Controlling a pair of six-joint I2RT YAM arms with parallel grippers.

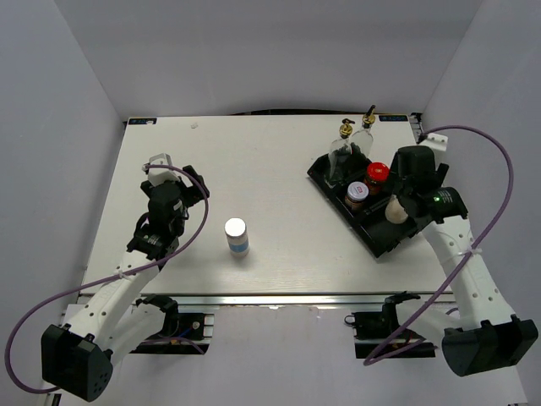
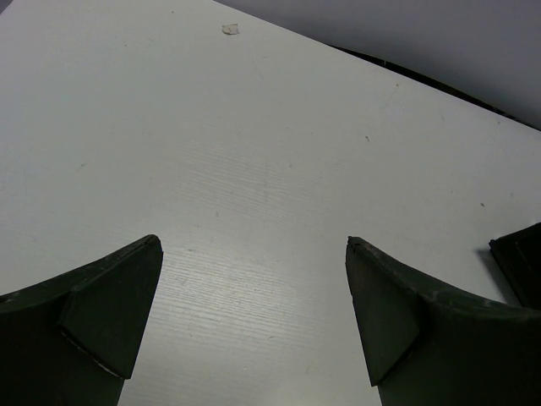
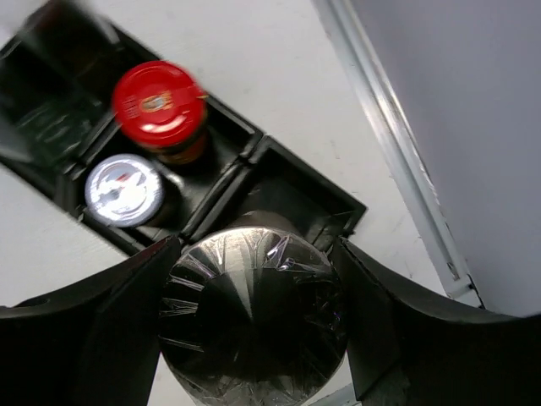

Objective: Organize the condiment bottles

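Note:
A blue-labelled, silver-lidded bottle (image 1: 237, 236) stands alone on the white table, right of my left gripper (image 1: 172, 167). That gripper is open and empty over bare table (image 2: 254, 254). Two tall clear glass bottles with gold pourers (image 1: 347, 142) (image 1: 366, 128) stand at the far end of the black tray (image 1: 385, 245). A red-lidded dark jar (image 1: 377, 173) (image 3: 159, 101) and a silver-lidded jar (image 1: 356, 193) (image 3: 123, 189) stand in tray compartments. My right gripper (image 1: 399, 201) (image 3: 258, 254) is shut on another silver-lidded jar (image 1: 394, 211) (image 3: 254, 330), holding it over an empty compartment.
The tray sits askew near the table's right edge, whose metal rail (image 3: 397, 152) runs close by. A corner of the tray (image 2: 520, 262) shows at the right of the left wrist view. Grey walls surround the table.

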